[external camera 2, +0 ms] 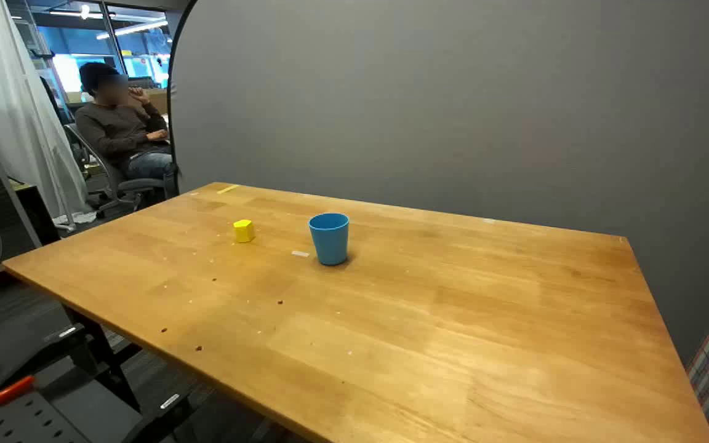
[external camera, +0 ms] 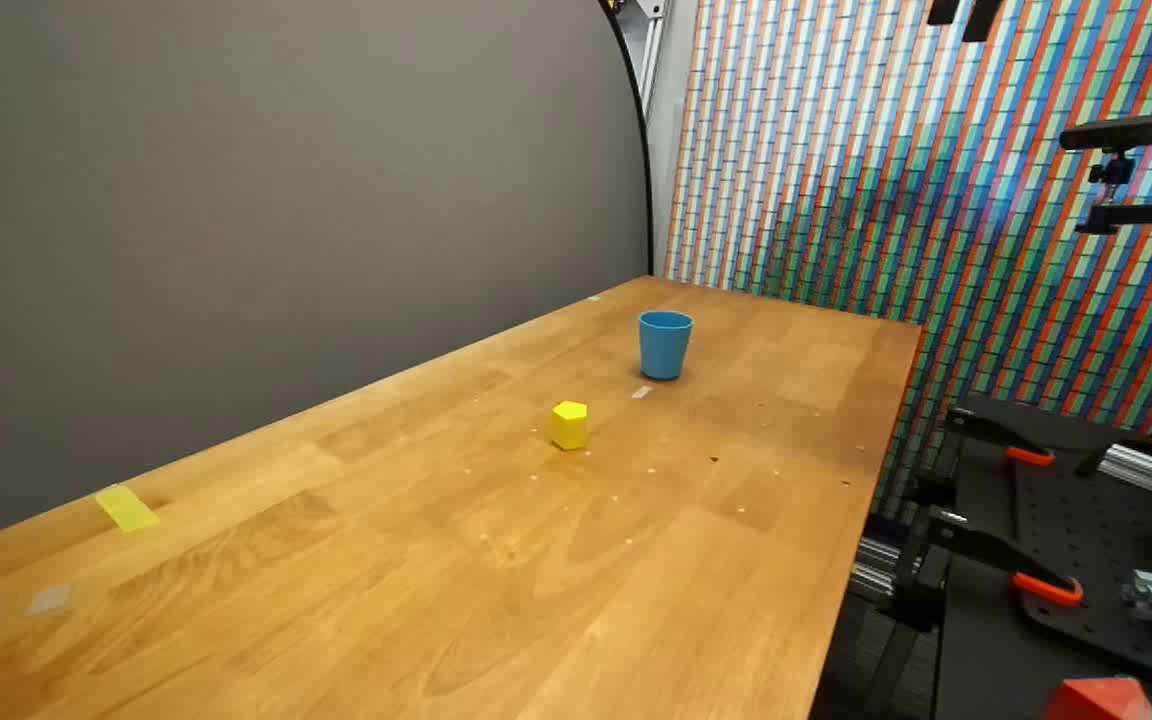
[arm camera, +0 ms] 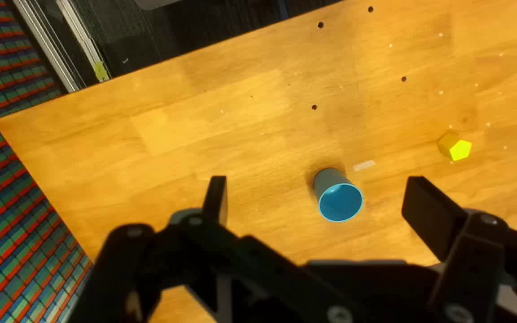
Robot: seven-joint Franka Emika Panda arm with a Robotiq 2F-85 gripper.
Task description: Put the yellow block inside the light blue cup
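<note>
The small yellow block [external camera: 569,426] stands on the wooden table in both exterior views [external camera 2: 244,231]. The blue cup [external camera: 665,346] stands upright a short way from it, also seen in both exterior views [external camera 2: 330,239]. In the wrist view the cup [arm camera: 340,202] shows its open mouth, and no block is seen inside. The yellow block [arm camera: 459,149] lies up and to the right of it there. My gripper [arm camera: 316,194] is open with nothing between its fingers. It is high above the table, and the cup appears between the fingertips from above. Two dark tips show at an exterior view's top edge.
The wooden table [external camera: 496,600] carries a flat yellow tape patch [external camera: 127,508] near its edge. A grey screen [external camera: 286,200] stands behind the table. Black clamps with orange parts [external camera: 1046,588] sit beside it. A person [external camera 2: 122,123] sits in the background.
</note>
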